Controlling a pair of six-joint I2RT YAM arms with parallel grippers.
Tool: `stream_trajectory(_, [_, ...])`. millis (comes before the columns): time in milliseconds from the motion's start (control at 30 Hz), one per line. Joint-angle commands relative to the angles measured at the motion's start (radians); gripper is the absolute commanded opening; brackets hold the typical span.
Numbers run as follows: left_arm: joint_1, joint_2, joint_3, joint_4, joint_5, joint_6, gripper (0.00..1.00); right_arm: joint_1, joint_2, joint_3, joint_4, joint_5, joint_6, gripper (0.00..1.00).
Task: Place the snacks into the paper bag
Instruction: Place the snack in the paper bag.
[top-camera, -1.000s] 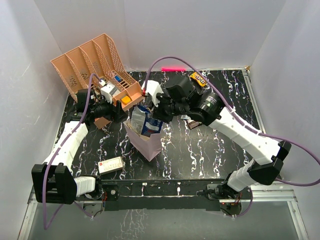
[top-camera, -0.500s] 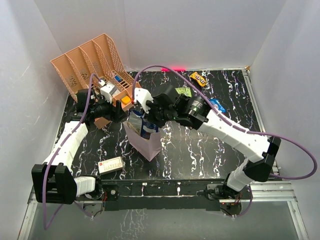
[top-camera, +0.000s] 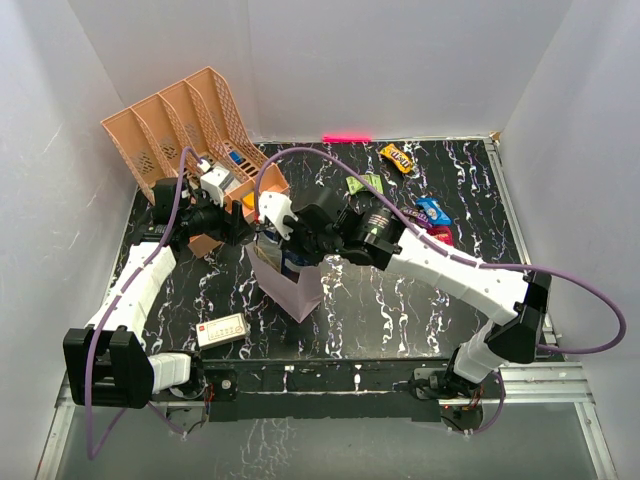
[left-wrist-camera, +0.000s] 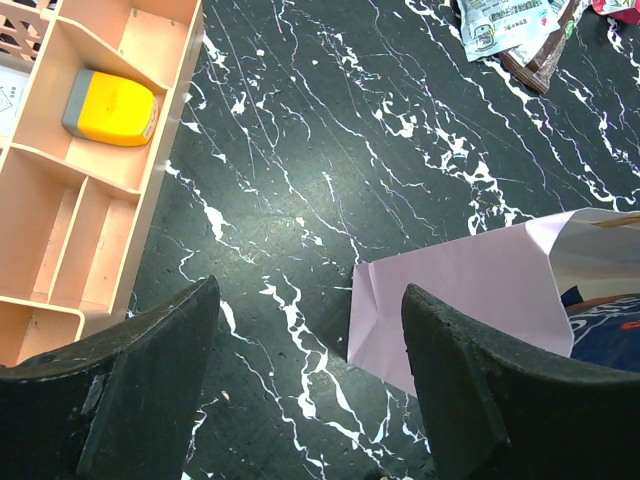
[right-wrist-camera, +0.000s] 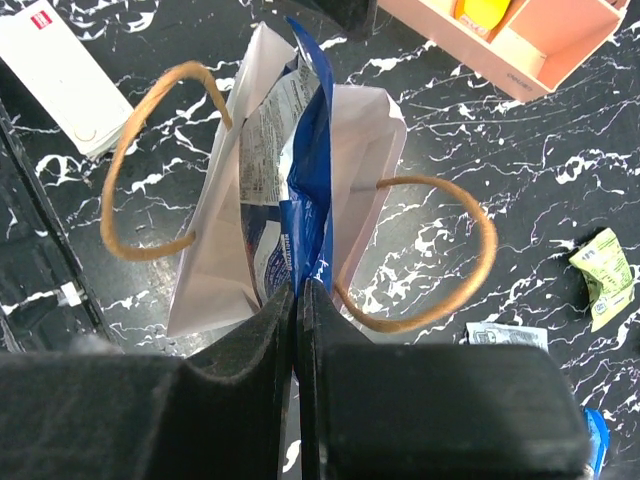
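One crinkly blue packet is pinched by the right gripper inside the creased mauve paper bag at frame centre; the left gripper is spread wide.

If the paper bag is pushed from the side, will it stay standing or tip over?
Probably tips easily: the paper bag looks thin and light, and the blue packet standing in it reaches past its rim. The creased walls would likely buckle.
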Motion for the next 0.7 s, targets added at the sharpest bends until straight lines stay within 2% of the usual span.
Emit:
stream_trajectory(0, [0.004, -0.018, 0.037, -0.003, 0.007, 0.016, 0.72, 0.015, -0.006, -0.022, 0.108, 0.055, -0.007, 0.08])
stream_trajectory(667, [0.005, -0.026, 0.031, -0.011, 0.013, 0.037, 0.73, 0.023, 0.011, -0.07, 0.127, 0.032, 0.011, 0.1])
